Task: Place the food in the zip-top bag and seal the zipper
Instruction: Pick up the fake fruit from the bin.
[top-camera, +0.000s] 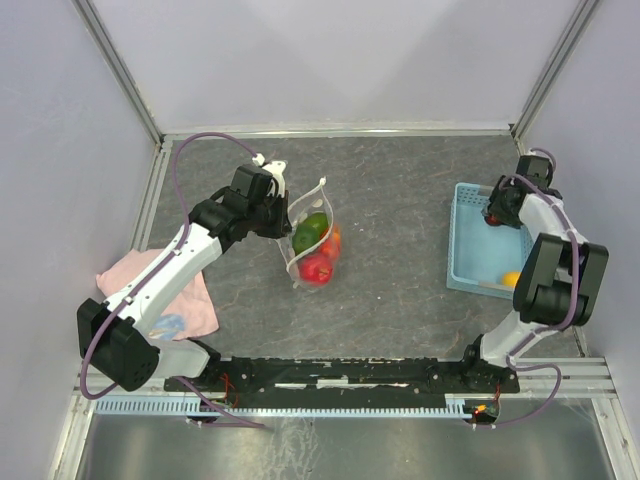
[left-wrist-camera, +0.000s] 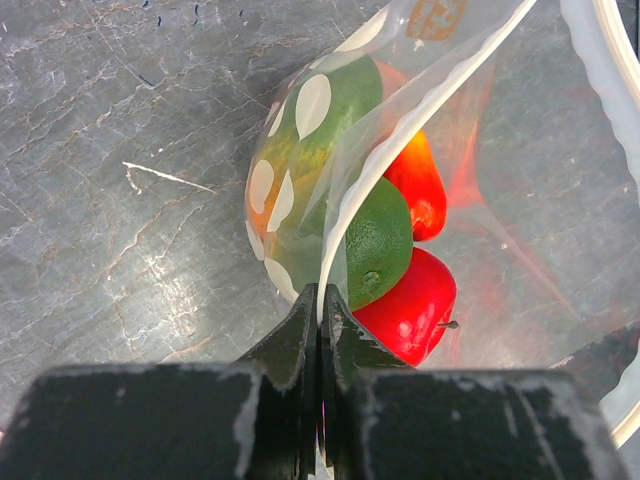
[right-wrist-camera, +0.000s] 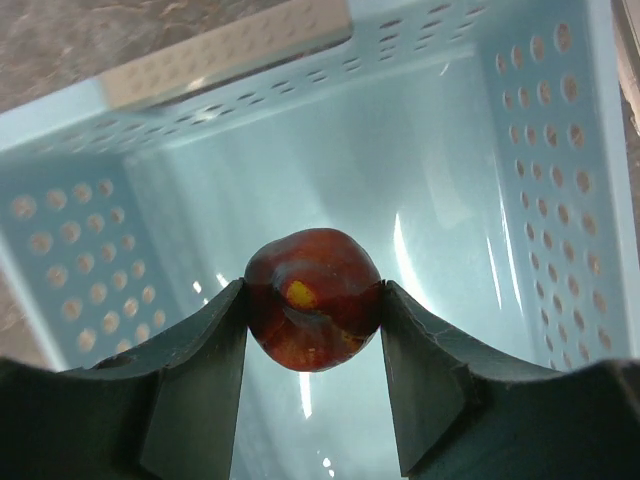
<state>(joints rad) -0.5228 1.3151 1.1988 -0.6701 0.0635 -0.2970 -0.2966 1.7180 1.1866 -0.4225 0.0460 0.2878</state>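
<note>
Logging the top view first. My left pincer (top-camera: 280, 208) is pressed together on the near edge of the zip-top bag (top-camera: 316, 245). The bag sits left of table centre with its long axis running roughly 12 to 6 o'clock. My left arm reaches out toward 1 o'clock over the pink cloth (top-camera: 165, 290). My right pincer (top-camera: 495, 215) is down in the light-blue perforated basket (top-camera: 465, 240) at the 3 o'clock side, forearm folded back over it. A yellow fruit (top-camera: 511, 279) lies at the basket's 6 o'clock end. From the right pincer the bag lies at 9 o'clock, well apart.

Left wrist view: both fingers pinch the zipper strip (left-wrist-camera: 400, 130), which runs off toward 1 o'clock. Behind the film sit a green fruit (left-wrist-camera: 375, 245), a red fruit (left-wrist-camera: 410, 305) and an orange-red one.

Right wrist view: both pads touch a dark maroon fruit (right-wrist-camera: 313, 310), one on each side, above the basket floor.

Judgement: the carry goes toward 9 o'clock, and the right arm is the one loaded. I cannot tell from here how wide the mouth gapes.
</note>
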